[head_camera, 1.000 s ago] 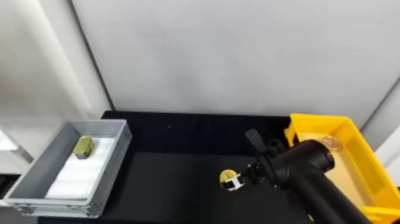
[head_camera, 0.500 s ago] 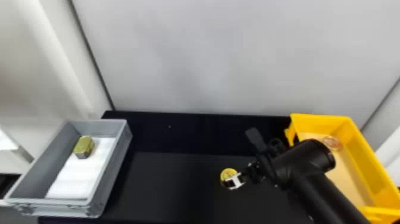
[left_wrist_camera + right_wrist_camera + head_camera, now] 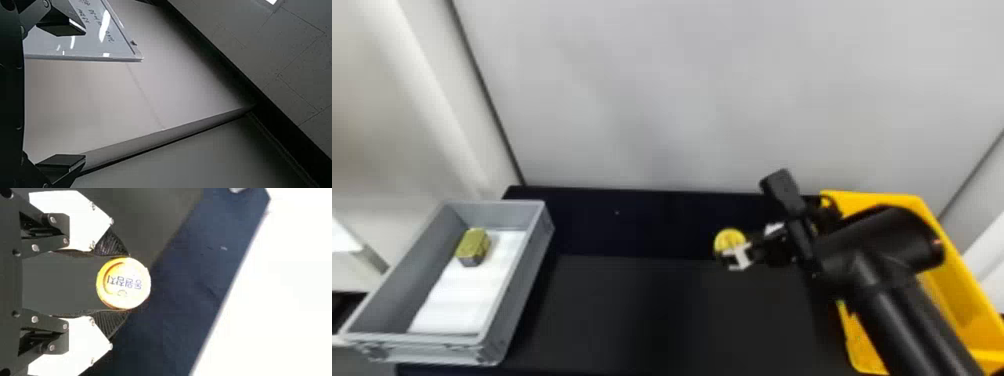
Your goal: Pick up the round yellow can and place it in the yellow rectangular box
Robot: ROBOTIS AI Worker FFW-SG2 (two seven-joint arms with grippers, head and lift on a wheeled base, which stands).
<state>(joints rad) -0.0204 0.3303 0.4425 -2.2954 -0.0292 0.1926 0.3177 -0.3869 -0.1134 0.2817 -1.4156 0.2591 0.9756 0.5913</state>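
Open passage between can (image 3: 730, 239) and walled grey box (image 3: 517, 292)

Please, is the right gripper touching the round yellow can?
Touching. The right wrist view shows it: the right gripper has the round yellow can between its two fingers, one against each side.

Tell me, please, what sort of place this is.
Probably a robotics lab or test area: a dark table bears a grey crate and yellow rectangular box before pale panels, and the left wrist view shows an apparent whiteboard.
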